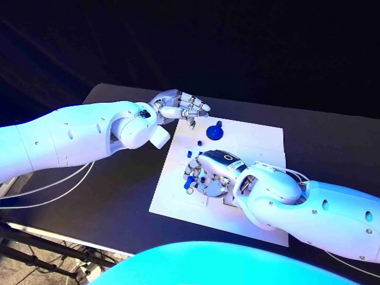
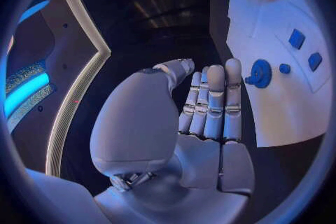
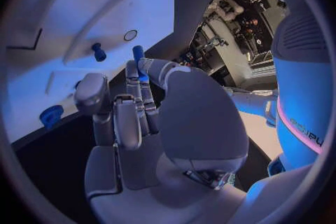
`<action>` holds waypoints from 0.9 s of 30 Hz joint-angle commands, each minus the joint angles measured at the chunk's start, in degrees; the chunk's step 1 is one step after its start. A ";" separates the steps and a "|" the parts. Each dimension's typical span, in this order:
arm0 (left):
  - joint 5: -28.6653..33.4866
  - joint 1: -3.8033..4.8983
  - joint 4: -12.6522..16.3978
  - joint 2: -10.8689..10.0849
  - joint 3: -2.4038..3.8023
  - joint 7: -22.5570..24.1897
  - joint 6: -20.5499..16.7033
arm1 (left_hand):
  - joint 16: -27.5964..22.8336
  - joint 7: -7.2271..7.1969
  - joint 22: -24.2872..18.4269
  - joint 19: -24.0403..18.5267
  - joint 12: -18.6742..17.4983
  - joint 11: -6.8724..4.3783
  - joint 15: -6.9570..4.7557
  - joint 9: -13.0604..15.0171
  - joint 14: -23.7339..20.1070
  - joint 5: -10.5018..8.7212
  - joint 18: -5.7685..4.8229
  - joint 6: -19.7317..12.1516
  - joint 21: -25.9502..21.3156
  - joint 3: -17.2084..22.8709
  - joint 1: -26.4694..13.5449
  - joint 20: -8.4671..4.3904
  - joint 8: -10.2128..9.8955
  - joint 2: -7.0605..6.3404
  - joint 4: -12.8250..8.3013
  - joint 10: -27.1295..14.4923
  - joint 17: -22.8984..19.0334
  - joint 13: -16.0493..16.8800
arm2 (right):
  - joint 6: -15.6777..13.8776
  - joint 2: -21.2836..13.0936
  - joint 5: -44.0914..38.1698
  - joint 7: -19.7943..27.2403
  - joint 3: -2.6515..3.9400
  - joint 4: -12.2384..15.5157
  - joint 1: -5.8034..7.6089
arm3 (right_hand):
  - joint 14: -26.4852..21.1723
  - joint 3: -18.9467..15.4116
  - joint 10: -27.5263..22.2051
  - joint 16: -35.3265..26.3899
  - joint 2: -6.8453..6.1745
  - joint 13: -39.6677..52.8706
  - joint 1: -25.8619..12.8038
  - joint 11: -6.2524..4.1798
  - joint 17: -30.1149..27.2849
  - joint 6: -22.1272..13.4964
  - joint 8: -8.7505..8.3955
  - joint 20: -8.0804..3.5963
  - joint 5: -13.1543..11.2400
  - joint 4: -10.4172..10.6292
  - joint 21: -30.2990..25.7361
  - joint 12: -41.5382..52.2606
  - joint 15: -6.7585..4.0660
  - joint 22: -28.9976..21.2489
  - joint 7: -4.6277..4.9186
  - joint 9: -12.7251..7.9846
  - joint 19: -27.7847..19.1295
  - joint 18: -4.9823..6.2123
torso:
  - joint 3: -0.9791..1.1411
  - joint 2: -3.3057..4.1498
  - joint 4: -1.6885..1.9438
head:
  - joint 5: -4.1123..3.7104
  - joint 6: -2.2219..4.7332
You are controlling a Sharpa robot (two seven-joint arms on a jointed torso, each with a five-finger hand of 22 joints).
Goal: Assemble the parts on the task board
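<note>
The white task board (image 1: 250,148) lies in the middle of the table. My right hand (image 1: 209,173) hovers low over the board's left part, and a small blue peg (image 3: 139,55) sits at its fingertips, pinched there; the same peg (image 1: 190,184) shows below the fingers. Another blue peg (image 3: 98,51) stands in the board. A round blue knob (image 1: 214,130) lies near the board's far edge, with a small blue piece (image 1: 198,142) beside it. My left hand (image 1: 178,107) hangs by the board's far left corner, fingers stretched out side by side (image 2: 213,103), holding nothing.
Two blue square pieces (image 2: 297,39) (image 2: 315,61) and a small blue stud (image 2: 284,68) sit in the board on the near side of the round knob (image 2: 260,73). Bare black table (image 1: 130,178) lies left of the board. The table's far edge (image 1: 241,104) runs just behind my left hand.
</note>
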 commanded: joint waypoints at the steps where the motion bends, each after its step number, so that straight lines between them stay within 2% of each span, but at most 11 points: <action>1: 0.29 0.05 0.06 0.15 0.04 0.17 1.16 | -0.17 0.04 -0.04 0.21 0.27 -0.01 0.40 0.05 -0.15 0.03 0.42 -0.43 0.34 -0.12 -0.23 0.10 0.37 0.14 0.10 -0.34 -0.06 0.03 | 2.94 0.11 -3.30 -0.89 -0.02 -0.02 -0.12 | 1.91 0.26 0.11 0.36 0.73 0.06 -0.09 -0.34 0.00 0.37 3.34 -0.20 0.11 -0.08 -0.05 0.05 -0.39 -0.02 0.10 5.50 0.01 -0.73 | 0.03 0.00 -0.03 | 0.16 0.00; 9: 0.30 0.05 0.02 0.18 0.04 0.11 1.28 | -0.17 0.04 -0.04 0.21 0.27 -0.01 0.40 0.05 -0.15 0.03 0.42 -0.43 0.34 -0.12 -0.23 0.10 0.37 0.14 0.10 -0.34 -0.06 0.03 | 4.45 0.36 -4.16 -1.57 -0.16 -0.25 -0.32 | 1.91 0.26 0.11 0.36 0.73 0.06 -0.09 -0.34 0.00 0.37 3.34 -0.20 0.11 -0.08 -0.05 0.05 -0.39 -0.02 0.10 5.50 0.01 -0.73 | 0.02 0.01 -0.01 | 0.20 0.00; 27: 0.30 0.05 0.02 0.05 0.04 -0.08 1.45 | -0.17 0.04 -0.04 0.21 0.27 -0.01 0.40 0.05 -0.15 0.03 0.42 -0.43 0.34 -0.12 -0.23 0.10 0.37 0.14 0.10 -0.34 -0.06 0.03 | 4.73 0.39 -6.57 -3.41 -0.25 -0.18 -0.54 | 1.89 0.29 0.22 0.32 0.66 0.11 -0.30 -0.36 -0.14 0.36 3.47 -0.21 0.08 -0.26 0.00 0.08 -0.40 0.05 0.09 5.66 0.04 -0.74 | -0.01 0.00 0.01 | 0.24 0.00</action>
